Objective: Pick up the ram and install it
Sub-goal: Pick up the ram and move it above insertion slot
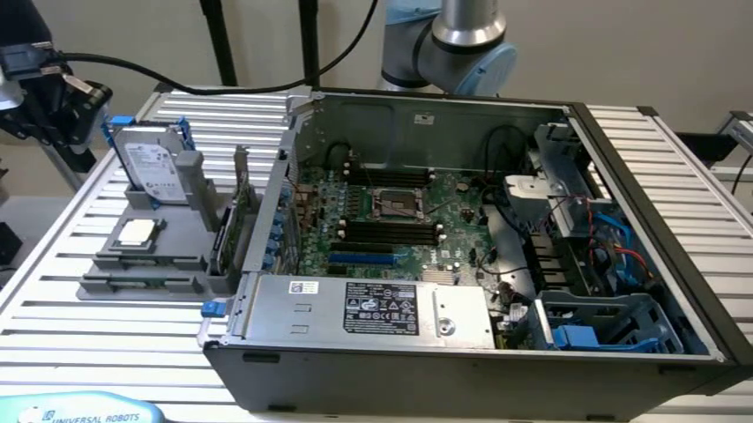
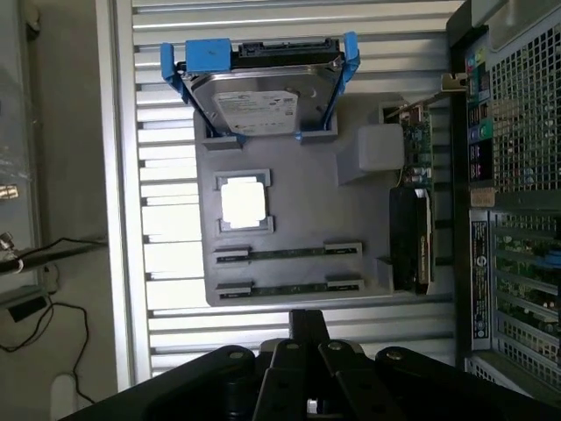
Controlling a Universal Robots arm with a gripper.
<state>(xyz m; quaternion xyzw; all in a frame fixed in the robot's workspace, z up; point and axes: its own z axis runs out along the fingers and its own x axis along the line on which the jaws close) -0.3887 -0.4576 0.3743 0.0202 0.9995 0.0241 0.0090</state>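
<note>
While the gripper (image 2: pixel 308 323) hangs above the grey parts holder (image 2: pixel 307 202) with its tips drawn together on nothing, two sticks of ram (image 2: pixel 289 286) stand on edge in the holder's slots. The nearer stick is just beyond the tips. Their long axis runs crosswise to the gripper's reach, from the slatted table (image 2: pixel 166 263) toward the expansion card (image 2: pixel 412 237) and the computer case (image 2: pixel 517 219). In the exterior view the holder sits at the left, with the ram (image 1: pixel 139 284) along its near edge. To the right, that view adds the open case's inside, where the motherboard's black memory slots (image 1: pixel 383 233) appear empty.
</note>
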